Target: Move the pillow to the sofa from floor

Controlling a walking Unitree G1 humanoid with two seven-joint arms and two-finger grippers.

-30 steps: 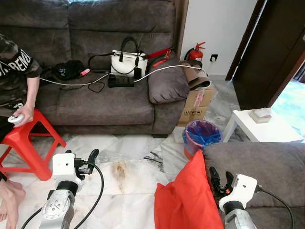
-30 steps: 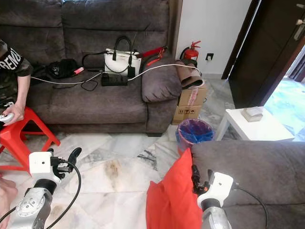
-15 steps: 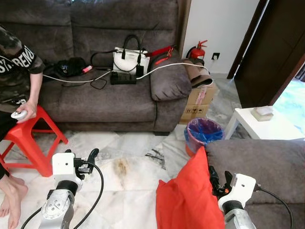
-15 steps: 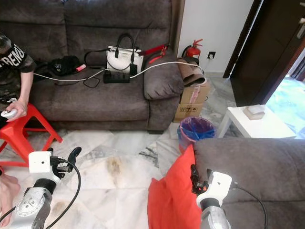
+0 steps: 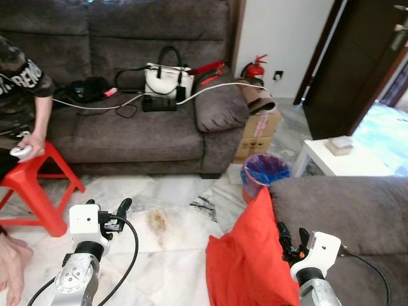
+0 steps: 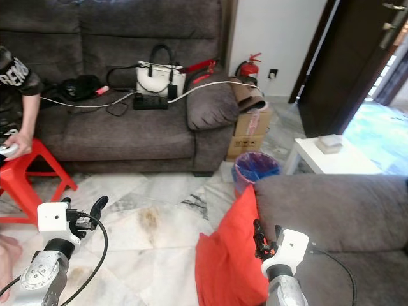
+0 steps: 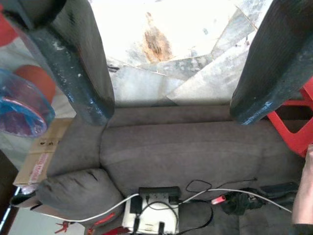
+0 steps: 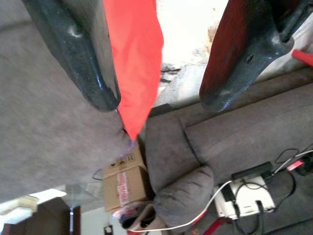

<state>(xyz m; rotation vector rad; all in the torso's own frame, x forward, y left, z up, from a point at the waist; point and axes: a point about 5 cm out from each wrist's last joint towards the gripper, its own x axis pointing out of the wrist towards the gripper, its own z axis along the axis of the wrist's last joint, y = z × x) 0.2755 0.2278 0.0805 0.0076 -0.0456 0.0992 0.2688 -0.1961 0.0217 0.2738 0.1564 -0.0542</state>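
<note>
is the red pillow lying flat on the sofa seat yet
No, the red pillow stands on the floor, leaning against the near sofa beside the right gripper.

Two silver arms are seen, each with a white wrist block, a black cable and a black-fingered gripper: left gripper (image 5: 124,205), right gripper (image 5: 291,236).

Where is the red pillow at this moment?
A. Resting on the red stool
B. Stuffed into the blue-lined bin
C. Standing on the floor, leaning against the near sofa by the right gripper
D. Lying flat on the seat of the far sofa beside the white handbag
C: the red pillow stands on the marble floor against the near sofa, with the right gripper beside it, its fingers open.
</note>
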